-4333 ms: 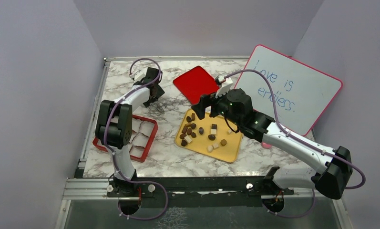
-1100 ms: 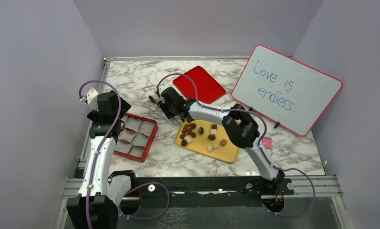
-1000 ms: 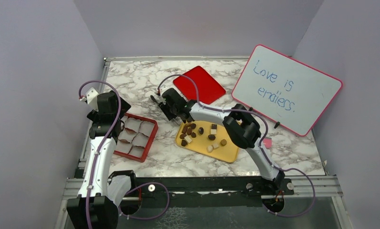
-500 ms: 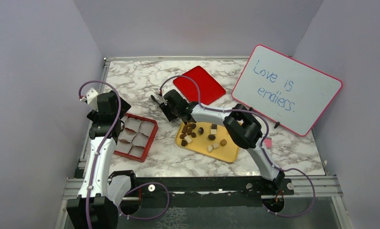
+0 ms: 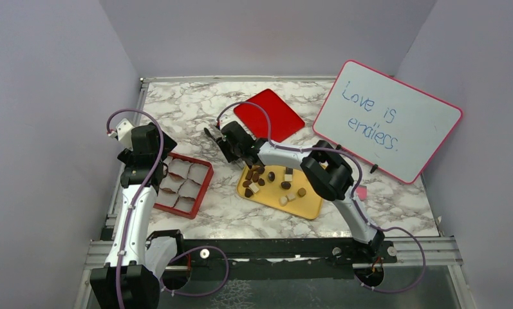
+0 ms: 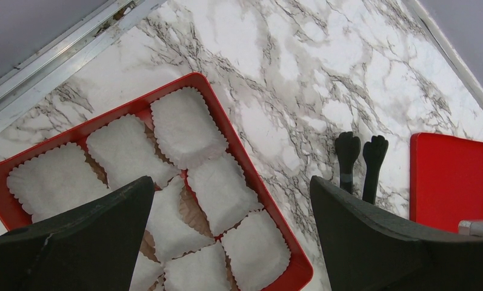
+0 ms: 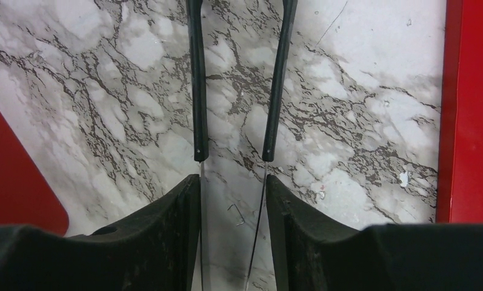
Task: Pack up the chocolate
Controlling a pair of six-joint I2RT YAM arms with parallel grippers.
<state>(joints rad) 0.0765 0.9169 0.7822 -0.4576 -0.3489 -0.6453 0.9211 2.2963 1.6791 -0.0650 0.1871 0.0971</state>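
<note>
Nothing is packed: the chocolate (image 5: 255, 176) lies on the yellow tray (image 5: 308, 205), and the paper cups (image 6: 184, 124) that show in the red box (image 6: 225, 132) are unfilled. The left gripper (image 6: 231, 182) hangs wide open over the box; the right gripper (image 6: 361, 144), partly open, is down near the table with the black-tipped tongs between its fingers.

Whiteboard (image 5: 389, 119), pink-framed, standing tilted at far right of marble table (image 5: 176, 103): handwritten in blue marker, two lines; upper line "Love is"; lower line "endless." with full stop; writing slanted with board; readable in top view only
</note>
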